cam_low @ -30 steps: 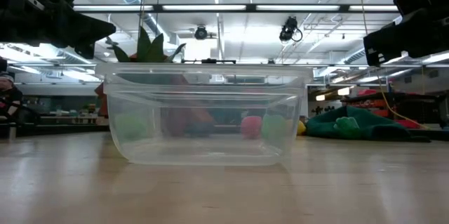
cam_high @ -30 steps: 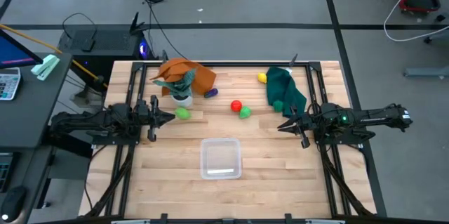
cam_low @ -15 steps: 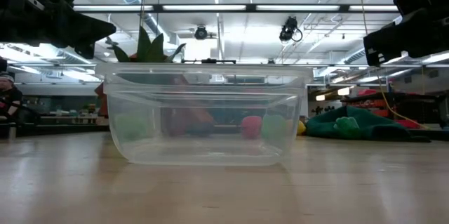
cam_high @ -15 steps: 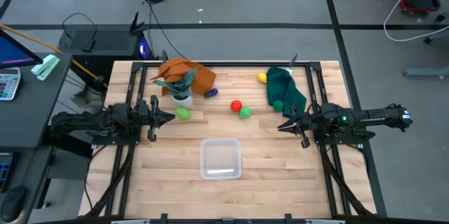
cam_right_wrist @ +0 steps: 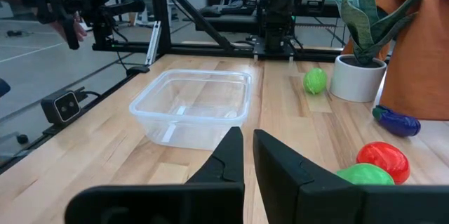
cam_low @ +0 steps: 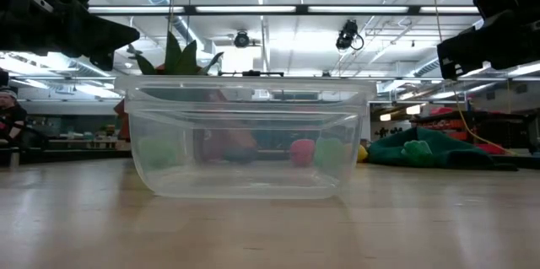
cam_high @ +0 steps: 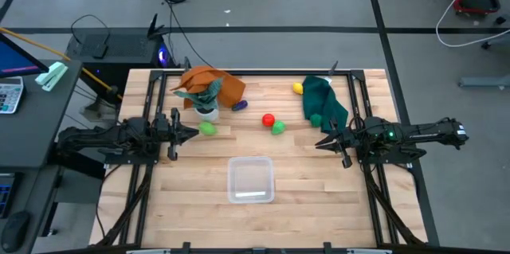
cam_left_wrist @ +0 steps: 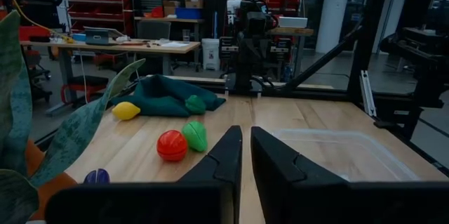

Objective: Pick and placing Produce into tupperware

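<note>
The clear tupperware (cam_high: 251, 180) stands on the table's near middle, between the two arms. Beyond it lie the produce: a green piece (cam_high: 208, 129) by the plant pot, a purple one (cam_high: 239, 105), a red one (cam_high: 268, 120) beside a green one (cam_high: 278, 128), a yellow one (cam_high: 297, 88), and a green one (cam_high: 316, 119) on the dark green cloth. My left gripper (cam_high: 194, 134) hovers shut at the left side, pointing level toward the middle. My right gripper (cam_high: 319, 144) hovers shut at the right, facing it. Neither holds anything.
An orange cloth (cam_high: 213, 85) and a small white pot with a plant (cam_high: 207, 109) stand at the far left. A dark green cloth (cam_high: 325, 103) lies at the far right. Black frame rails run along the table's left and right sides.
</note>
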You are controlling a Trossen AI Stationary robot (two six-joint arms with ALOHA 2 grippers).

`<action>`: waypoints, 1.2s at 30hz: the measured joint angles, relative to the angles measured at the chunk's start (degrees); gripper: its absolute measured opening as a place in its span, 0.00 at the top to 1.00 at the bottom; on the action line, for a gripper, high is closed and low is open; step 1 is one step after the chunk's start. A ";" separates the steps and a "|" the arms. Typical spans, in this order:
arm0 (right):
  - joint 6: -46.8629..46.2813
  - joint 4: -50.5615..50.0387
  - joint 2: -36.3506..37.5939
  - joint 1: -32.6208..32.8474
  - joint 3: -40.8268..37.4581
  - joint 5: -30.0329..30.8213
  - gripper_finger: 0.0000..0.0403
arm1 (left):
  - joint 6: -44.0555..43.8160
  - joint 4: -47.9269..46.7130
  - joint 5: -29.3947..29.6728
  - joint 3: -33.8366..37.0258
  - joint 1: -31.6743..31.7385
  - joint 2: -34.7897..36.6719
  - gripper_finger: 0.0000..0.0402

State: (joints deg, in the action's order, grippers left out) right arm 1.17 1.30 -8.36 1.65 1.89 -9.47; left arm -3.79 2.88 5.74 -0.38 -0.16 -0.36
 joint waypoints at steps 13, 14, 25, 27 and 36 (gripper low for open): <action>-0.04 0.00 -0.02 0.00 -0.02 0.07 1.00 | 0.02 -0.01 0.00 -0.01 -0.01 0.00 0.91; -0.04 0.00 -0.02 0.00 -0.02 0.49 1.00 | 0.02 0.00 0.00 -0.01 -0.01 0.00 0.91; -14.53 1.50 -0.02 -0.03 0.00 10.89 1.00 | 0.04 0.20 0.05 0.00 -0.01 0.00 0.92; -17.83 3.25 -0.02 -0.05 0.00 13.29 1.00 | 0.05 0.78 0.58 -0.01 -0.02 0.00 0.93; -27.46 11.45 0.00 -0.05 -0.01 25.05 1.00 | -0.01 13.12 4.70 -0.01 0.00 0.00 0.93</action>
State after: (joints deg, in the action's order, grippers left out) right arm -26.29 12.75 -8.36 1.61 1.88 15.57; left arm -3.80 16.01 10.44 -0.38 -0.16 -0.36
